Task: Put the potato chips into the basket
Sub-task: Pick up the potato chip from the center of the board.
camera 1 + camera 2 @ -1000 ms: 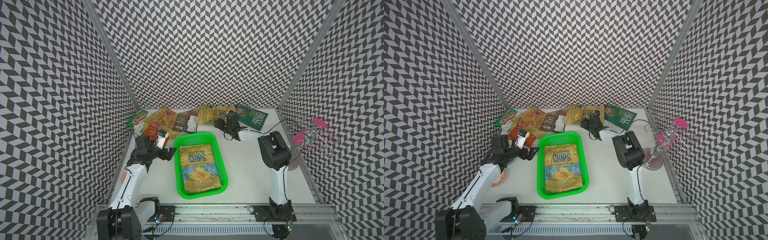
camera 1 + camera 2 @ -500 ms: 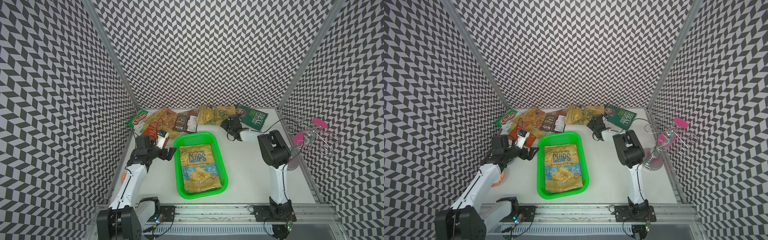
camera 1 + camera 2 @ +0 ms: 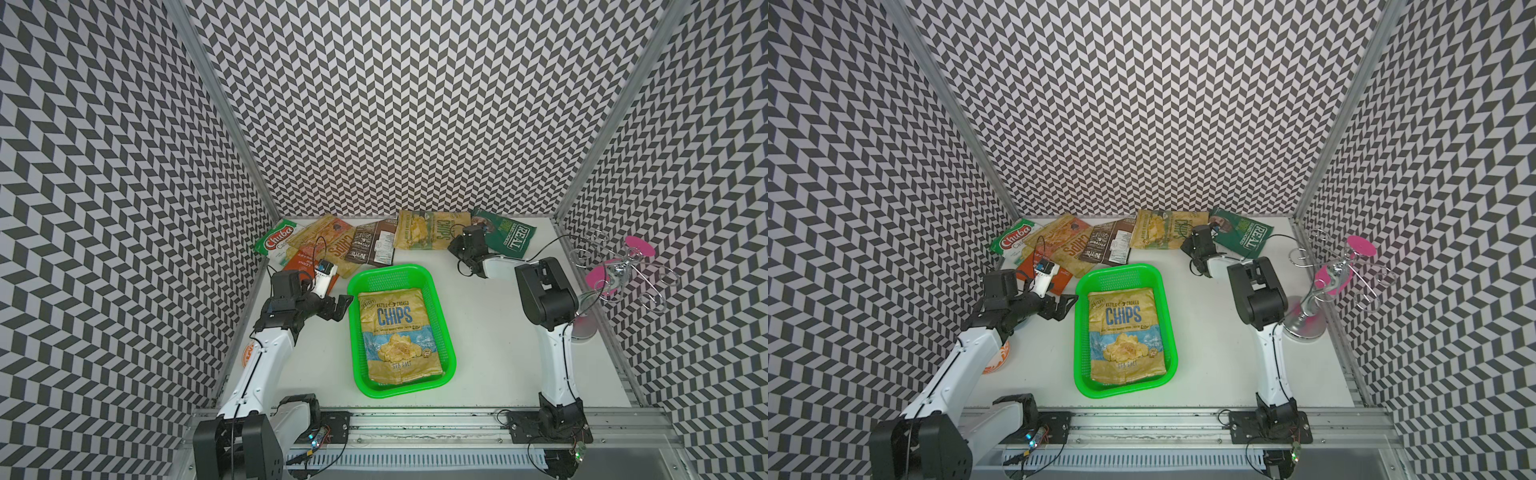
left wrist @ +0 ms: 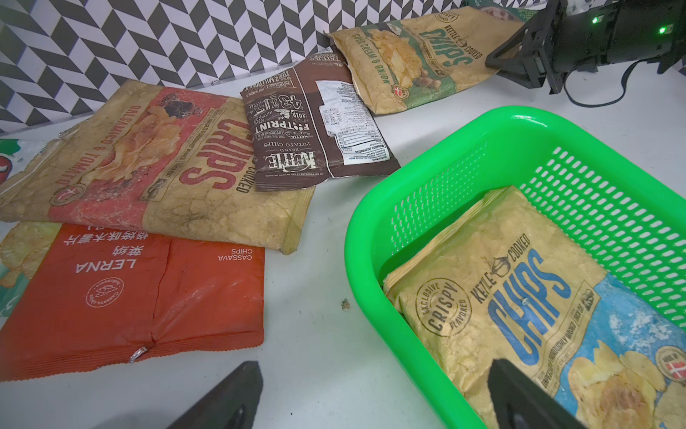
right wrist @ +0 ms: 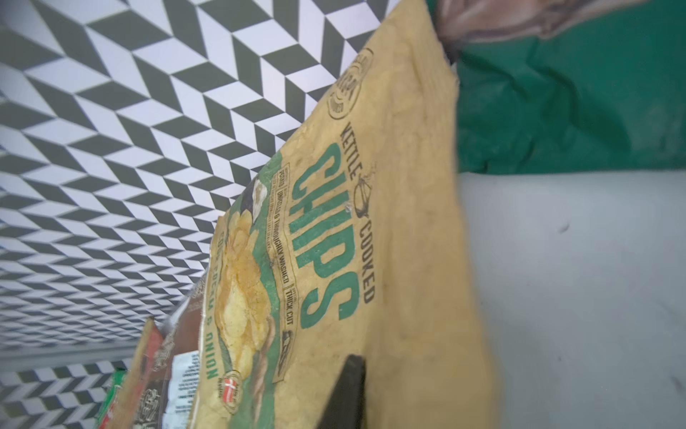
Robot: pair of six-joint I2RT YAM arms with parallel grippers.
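Tan bag [image 3: 432,235] at bench [image 3: 498,353] back edge, right claw [image 3: 454,246] clamped on its corner, left claw [image 3: 337,307] wide apart beside basket [image 3: 390,280] holding sea-salt bag [image 3: 395,332]: grasp step, next lift and carry to basket.

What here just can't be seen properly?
- Right gripper: tips hidden under its own body, both top views.
- Its second finger: behind the green-lettered CHIPS bag, right wrist view.
- Orange-printed cup: mostly behind the left arm, top views.
- Chuba bag: cut by left wrist view's edge.
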